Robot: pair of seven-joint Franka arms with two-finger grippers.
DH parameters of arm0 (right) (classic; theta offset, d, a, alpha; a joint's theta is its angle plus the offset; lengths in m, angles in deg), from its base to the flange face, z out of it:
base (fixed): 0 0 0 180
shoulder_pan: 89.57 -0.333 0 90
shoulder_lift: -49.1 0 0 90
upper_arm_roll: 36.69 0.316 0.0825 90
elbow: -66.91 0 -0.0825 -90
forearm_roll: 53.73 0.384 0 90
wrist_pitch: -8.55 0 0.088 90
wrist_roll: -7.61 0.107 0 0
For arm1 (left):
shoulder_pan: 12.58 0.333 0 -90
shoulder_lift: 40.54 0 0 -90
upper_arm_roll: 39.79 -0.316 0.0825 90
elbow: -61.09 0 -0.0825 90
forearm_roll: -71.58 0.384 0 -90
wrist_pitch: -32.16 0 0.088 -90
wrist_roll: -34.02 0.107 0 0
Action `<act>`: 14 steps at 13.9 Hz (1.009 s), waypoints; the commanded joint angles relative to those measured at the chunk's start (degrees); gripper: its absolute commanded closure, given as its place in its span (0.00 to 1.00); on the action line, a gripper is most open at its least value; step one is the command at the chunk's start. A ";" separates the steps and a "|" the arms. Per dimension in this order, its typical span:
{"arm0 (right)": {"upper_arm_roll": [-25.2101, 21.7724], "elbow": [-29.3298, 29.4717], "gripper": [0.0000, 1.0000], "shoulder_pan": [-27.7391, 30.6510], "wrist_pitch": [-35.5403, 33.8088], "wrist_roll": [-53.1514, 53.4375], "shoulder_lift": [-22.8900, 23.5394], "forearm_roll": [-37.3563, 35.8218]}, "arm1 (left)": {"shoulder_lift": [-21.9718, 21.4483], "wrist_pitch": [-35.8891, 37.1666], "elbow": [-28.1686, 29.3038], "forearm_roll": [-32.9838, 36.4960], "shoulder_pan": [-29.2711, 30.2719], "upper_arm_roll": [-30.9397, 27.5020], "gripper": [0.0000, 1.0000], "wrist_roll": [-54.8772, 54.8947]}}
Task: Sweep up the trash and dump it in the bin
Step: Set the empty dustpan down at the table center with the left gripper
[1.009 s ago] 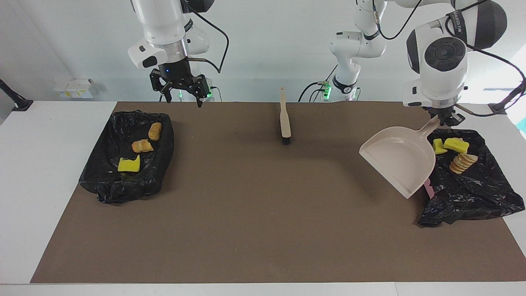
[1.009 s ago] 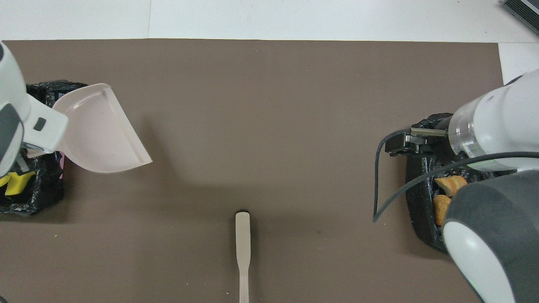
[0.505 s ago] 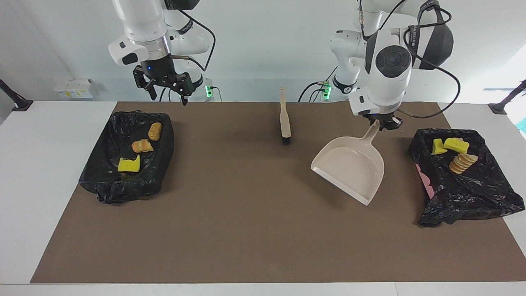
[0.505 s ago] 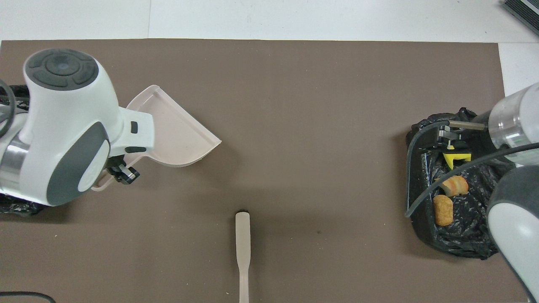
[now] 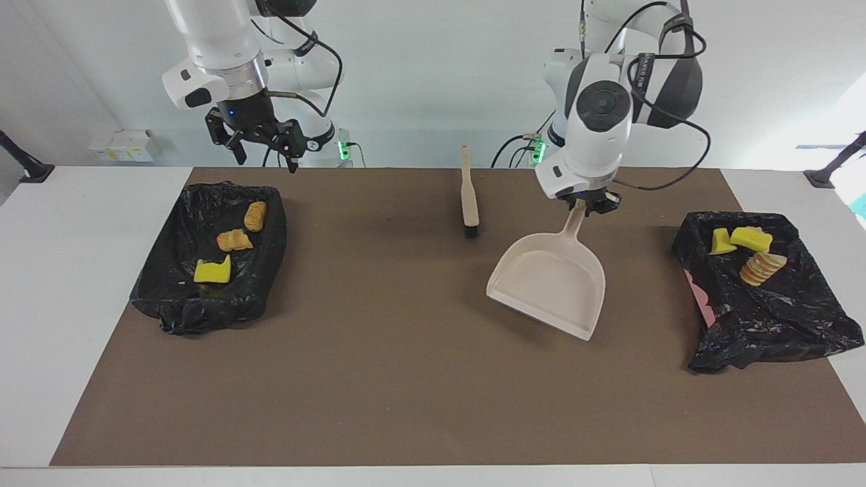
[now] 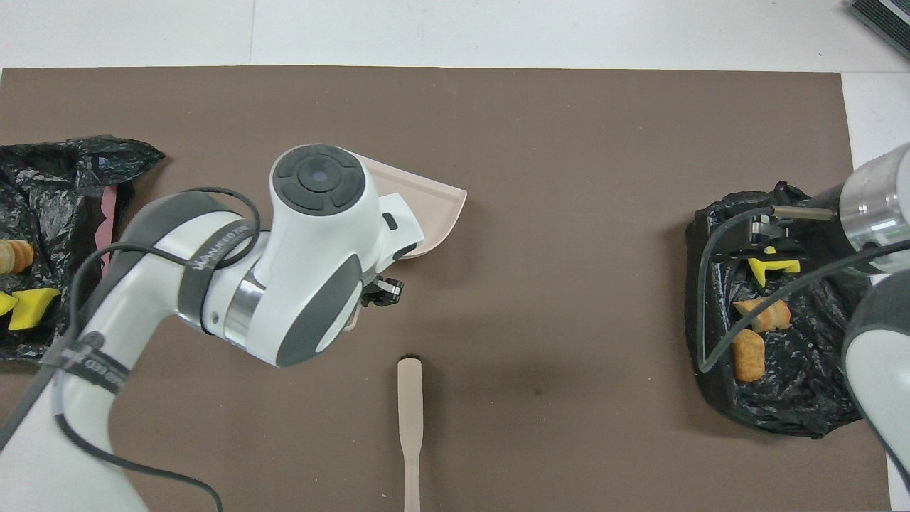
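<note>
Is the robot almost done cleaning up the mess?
Nearly. All the trash sits in the two black bins; none lies on the mat. The left gripper holds the empty dustpan; setting it down remains. The brush lies idle, and the open right gripper waits.

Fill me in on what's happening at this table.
The left gripper holds the beige dustpan by its handle over the middle of the mat, empty. The right gripper hangs open above the black-lined bin at its end. The trash lies in both bins. The brush lies untouched.
</note>
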 commanded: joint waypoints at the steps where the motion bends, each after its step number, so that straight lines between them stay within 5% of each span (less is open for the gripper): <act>1: -0.53 0.78 0.00 0.17 -0.79 -3.11 0.31 1.26 | 2.22 -7.36 2.00 -4.42 -2.00 -1.17 1.00 -4.92; 5: -0.62 0.78 0.00 0.35 -0.80 -2.59 0.31 1.17 | 3.63 -13.36 4.83 -6.10 -3.24 -1.17 1.00 -9.25; 6: -0.62 0.78 0.00 0.78 -0.80 -2.59 0.31 1.17 | 3.64 -13.19 4.82 -6.11 -3.23 -1.26 0.30 -8.46; 7: -0.62 0.78 0.00 1.05 -0.80 -2.59 0.31 1.08 | 3.46 -13.45 4.65 -6.02 -3.15 -1.35 0.00 -8.28; 14: -0.62 0.78 0.00 2.37 -0.80 -2.59 0.40 1.00 | 0.82 -13.01 2.46 -5.50 7.91 -2.05 0.00 -7.92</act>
